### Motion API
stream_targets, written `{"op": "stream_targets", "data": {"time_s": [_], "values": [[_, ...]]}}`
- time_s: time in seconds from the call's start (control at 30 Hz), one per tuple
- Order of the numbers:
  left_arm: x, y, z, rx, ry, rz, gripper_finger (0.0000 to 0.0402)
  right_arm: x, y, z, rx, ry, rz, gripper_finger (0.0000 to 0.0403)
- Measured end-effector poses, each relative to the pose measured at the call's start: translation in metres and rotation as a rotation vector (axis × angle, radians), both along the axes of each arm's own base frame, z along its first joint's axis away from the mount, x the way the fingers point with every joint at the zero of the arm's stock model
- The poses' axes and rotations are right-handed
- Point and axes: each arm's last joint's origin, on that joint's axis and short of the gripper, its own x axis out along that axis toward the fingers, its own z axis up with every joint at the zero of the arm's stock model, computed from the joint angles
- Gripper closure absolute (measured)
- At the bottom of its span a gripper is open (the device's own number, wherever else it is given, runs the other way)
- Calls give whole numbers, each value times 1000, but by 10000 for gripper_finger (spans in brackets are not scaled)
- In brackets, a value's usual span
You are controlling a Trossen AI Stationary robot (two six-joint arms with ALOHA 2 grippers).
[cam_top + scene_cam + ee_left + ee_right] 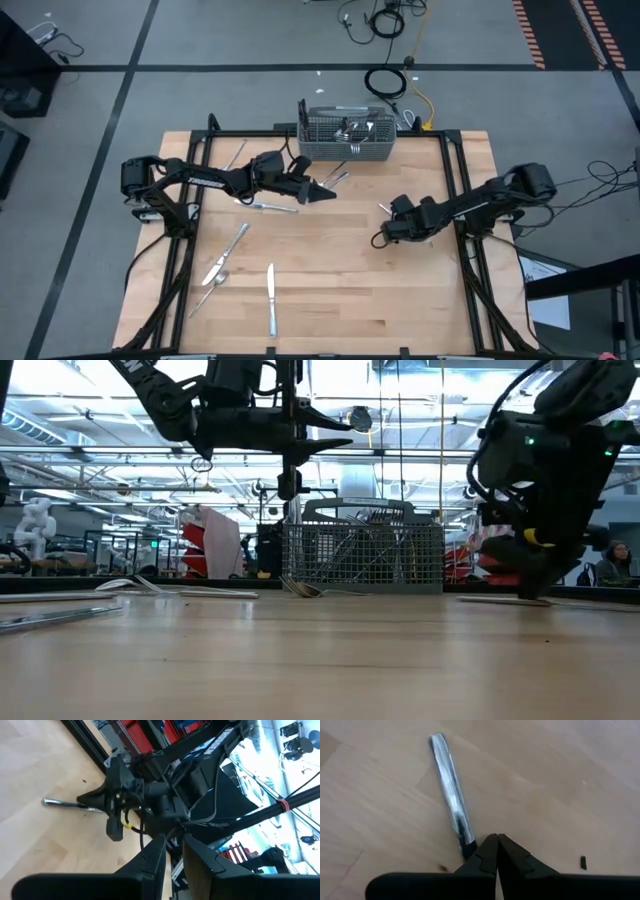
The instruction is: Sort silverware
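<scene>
overall light: bright and even, from overhead; the wooden table (340, 290) shows pale with no dim corner.
shadows: soft and short, hugging both arms in the high view; a thin dark edge lies along the piece of silverware (451, 790) in the right wrist view.
glare: in the low view the ceiling lights burn white from 10 to 2 o'clock, turning the arms to silhouettes; the left wrist view washes out from 1 to 4 o'clock.
reflections: a white streak runs along the silverware handle.
focus: near tabletop at 6 o'clock in the low view is soft; the wire basket (362, 555) is sharper.
blur: the near fingers in both wrist views are slightly soft.
</scene>
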Motion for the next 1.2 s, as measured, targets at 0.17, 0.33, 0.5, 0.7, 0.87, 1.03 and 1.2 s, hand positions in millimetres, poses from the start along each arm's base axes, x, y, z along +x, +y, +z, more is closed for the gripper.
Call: {"op": "stream_targets", "data": {"time_s": [0.17, 0.33, 0.5, 0.7, 0.87, 1.03, 1.2], "values": [[0, 0, 0, 27, -2, -5, 331, 16, 5, 4, -9, 12, 61, 402], [-1, 2, -5, 47, 43, -6, 331, 47, 13, 22, 77, -131, 246, 403], [-3, 2, -12, 44, 104, -10, 331, 58, 13, 29, 8, -262, 233, 403], [-4, 1, -16, 41, 146, -43, 331, 55, 20, 47, 40, -359, 263, 403], [-6, -3, -19, 59, 156, -162, 331, 62, 59, 64, 177, -573, 436, 403], [-6, -3, -19, 56, 160, -168, 331, 66, 93, 48, 257, -556, 500, 403], [-6, -3, -20, 59, 162, -155, 331, 91, 116, 38, 272, -512, 575, 403]]}}
